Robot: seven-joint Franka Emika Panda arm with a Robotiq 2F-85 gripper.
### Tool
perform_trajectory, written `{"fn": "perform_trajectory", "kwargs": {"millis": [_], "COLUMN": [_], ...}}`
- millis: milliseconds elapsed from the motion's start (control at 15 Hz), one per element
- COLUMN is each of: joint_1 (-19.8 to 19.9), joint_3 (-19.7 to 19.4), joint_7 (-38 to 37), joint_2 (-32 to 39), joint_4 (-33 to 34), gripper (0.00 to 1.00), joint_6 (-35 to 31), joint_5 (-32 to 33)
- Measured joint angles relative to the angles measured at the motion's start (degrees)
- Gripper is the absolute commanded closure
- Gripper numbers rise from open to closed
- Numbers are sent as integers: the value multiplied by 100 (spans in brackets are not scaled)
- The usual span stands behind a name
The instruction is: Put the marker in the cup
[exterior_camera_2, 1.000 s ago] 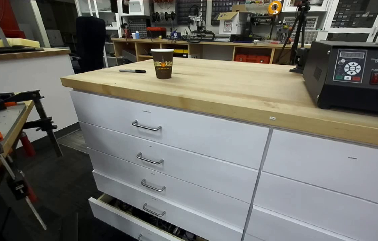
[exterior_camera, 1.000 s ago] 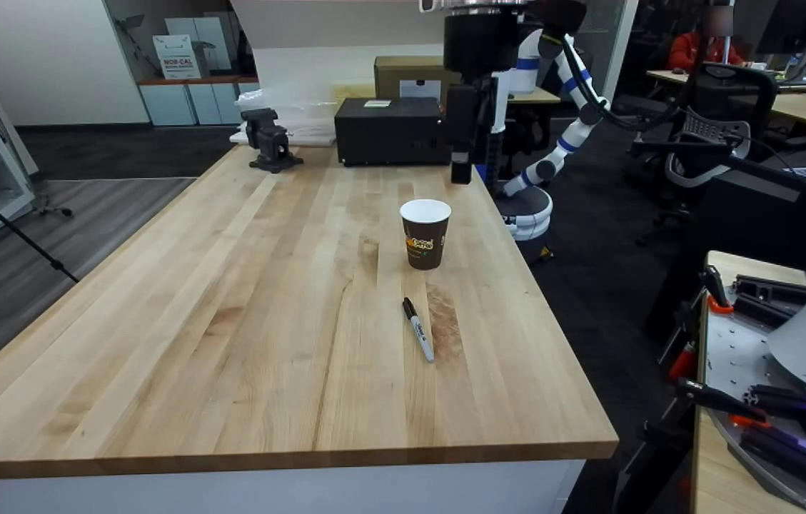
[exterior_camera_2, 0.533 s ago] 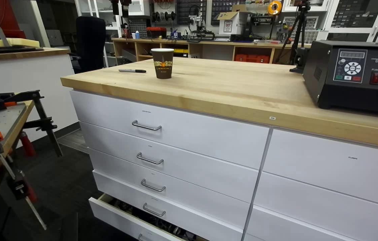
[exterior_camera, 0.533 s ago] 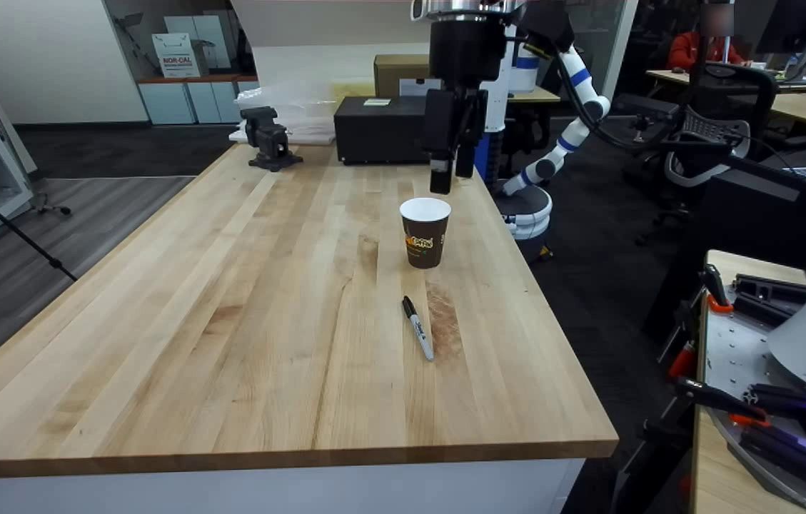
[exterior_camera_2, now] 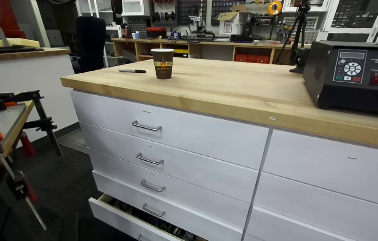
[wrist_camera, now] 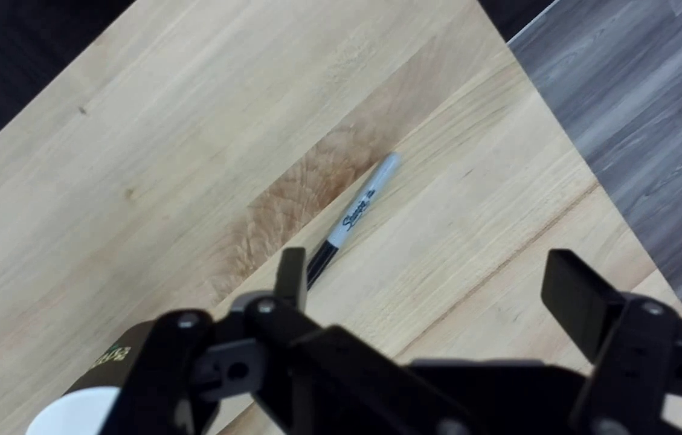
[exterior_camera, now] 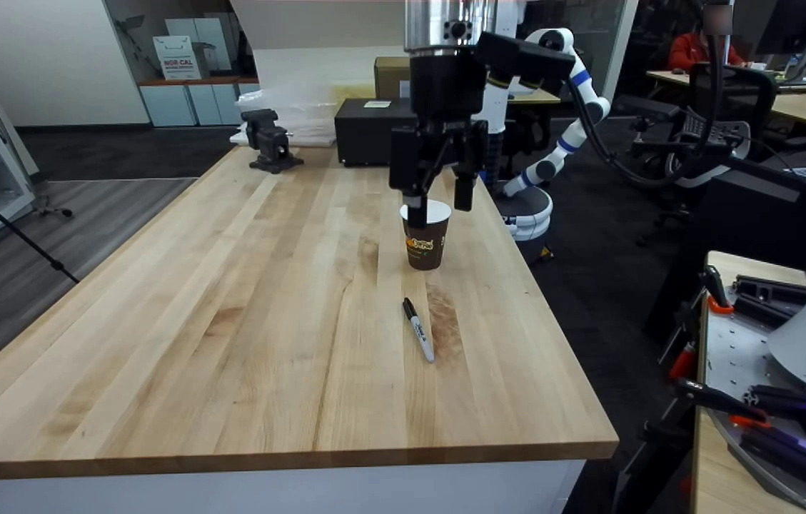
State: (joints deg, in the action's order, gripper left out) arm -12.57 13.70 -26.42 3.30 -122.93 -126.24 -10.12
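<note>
The marker lies flat on the wooden tabletop, with a pale grey body and a black cap. It also shows in an exterior view and in the wrist view, where a finger partly covers its cap end. The brown paper cup with a white rim stands upright beyond the marker's cap end. It also shows in an exterior view and at the lower left of the wrist view, partly hidden. My gripper is open and empty above the table near the cup. The wrist view shows its fingers wide apart.
A black box and a small black vise-like stand are at the table's far end. The table's long edge runs close by the cup and marker. A side bench with clamps stands across a gap.
My gripper has come lower and nearer along the table, from the black box to the cup, and its fingers have stayed wide apart. The marker and cup have not moved.
</note>
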Motion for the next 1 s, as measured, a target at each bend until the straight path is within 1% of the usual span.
{"fn": "perform_trajectory", "kwargs": {"millis": [267, 467, 600, 800, 933, 1000], "joint_1": [-318, -464, -496, -526, -526, -524], "joint_3": [88, 5, -86, -216, -287, -312], "joint_7": [-1178, -2200, -2723, -3284, -3453, -3495], "joint_2": [552, 979, 1230, 1572, 1813, 1940], "joint_4": [395, 639, 757, 876, 1008, 1086], "gripper": [0, 0, 0, 0, 0, 3], "joint_6": [9, 7, 7, -6, -35, -71], "joint_5": [192, 609, 729, 742, 640, 553]}}
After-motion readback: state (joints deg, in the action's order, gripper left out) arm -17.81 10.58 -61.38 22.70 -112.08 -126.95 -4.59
